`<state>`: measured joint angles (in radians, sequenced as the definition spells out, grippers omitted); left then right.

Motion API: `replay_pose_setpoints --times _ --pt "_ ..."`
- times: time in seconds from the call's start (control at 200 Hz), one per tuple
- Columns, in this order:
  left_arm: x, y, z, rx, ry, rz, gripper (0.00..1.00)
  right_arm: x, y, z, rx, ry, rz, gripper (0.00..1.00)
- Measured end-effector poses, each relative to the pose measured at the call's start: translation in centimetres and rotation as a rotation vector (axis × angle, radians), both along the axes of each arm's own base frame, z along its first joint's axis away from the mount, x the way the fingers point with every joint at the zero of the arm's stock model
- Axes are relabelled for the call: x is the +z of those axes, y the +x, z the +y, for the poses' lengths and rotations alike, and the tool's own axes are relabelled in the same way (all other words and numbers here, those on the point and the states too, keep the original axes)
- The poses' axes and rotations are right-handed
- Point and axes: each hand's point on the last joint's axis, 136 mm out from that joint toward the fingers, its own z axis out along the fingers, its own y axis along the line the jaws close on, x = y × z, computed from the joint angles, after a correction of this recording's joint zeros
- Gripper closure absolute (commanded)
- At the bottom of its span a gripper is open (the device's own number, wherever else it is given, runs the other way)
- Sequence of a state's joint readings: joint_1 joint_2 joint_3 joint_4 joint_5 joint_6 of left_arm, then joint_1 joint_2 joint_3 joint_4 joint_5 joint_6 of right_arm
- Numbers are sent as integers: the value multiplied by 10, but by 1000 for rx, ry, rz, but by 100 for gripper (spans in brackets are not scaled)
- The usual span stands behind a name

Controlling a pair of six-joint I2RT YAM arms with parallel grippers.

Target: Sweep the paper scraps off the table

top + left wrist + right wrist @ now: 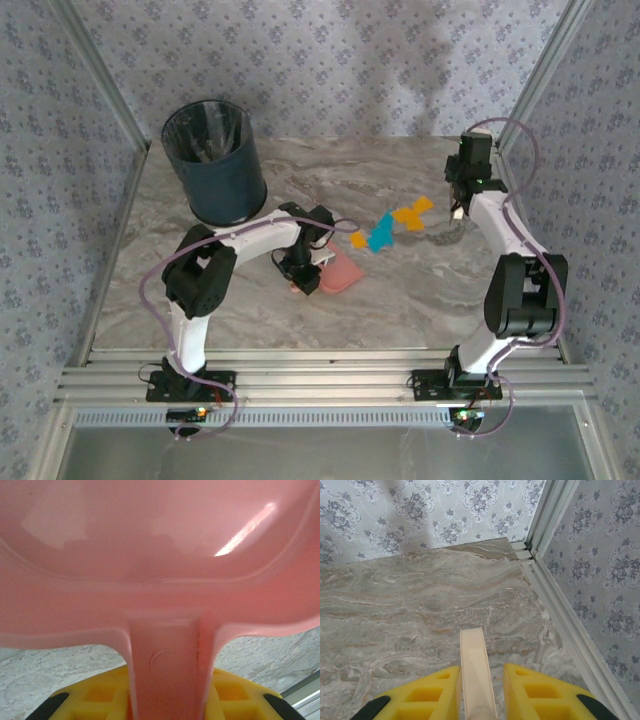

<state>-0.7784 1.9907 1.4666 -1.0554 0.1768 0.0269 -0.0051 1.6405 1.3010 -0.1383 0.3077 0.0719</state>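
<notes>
Several paper scraps, teal (380, 236) and orange (411, 212), lie in a loose cluster on the table (250, 325), right of centre. A pink dustpan (342, 271) rests just left of them, its mouth toward the scraps. My left gripper (301, 272) is shut on its handle. In the left wrist view the pan (150, 555) spreads wide above that handle, which sits between my yellow fingers (100, 692). My right gripper (459, 207) hovers at the table's far right, just right of the scraps. It is shut on a cream handle (476, 670). The tool's head is hard to make out.
A dark blue waste bin (215, 160) stands at the back left of the table. Aluminium framing (560, 625) runs along the right edge next to my right gripper, with wallpapered walls behind. Bare marble (420, 605) stretches ahead of the right gripper.
</notes>
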Motion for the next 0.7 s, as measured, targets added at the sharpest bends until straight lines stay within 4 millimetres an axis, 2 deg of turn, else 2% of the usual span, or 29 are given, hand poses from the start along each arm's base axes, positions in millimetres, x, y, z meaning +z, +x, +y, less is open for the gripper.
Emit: replay_pose_setpoints --times 0.125,0.255,0.355,0.475,0.705 --pt "-2 1 -3 -1 -5 7 100 -11 13 1 26 -33 29 100" --pt "-3 1 -5 -3 -7 14 100 -28 22 11 80 -61 71 100" --pt "-2 1 -6 -3 -7 16 100 -38 27 26 143 -71 96 100" --pt "-2 2 -6 -2 -10 16 100 -39 32 49 226 -80 102 100" --pt "-1 2 -7 -3 -8 18 100 -45 30 90 363 -87 127 100"
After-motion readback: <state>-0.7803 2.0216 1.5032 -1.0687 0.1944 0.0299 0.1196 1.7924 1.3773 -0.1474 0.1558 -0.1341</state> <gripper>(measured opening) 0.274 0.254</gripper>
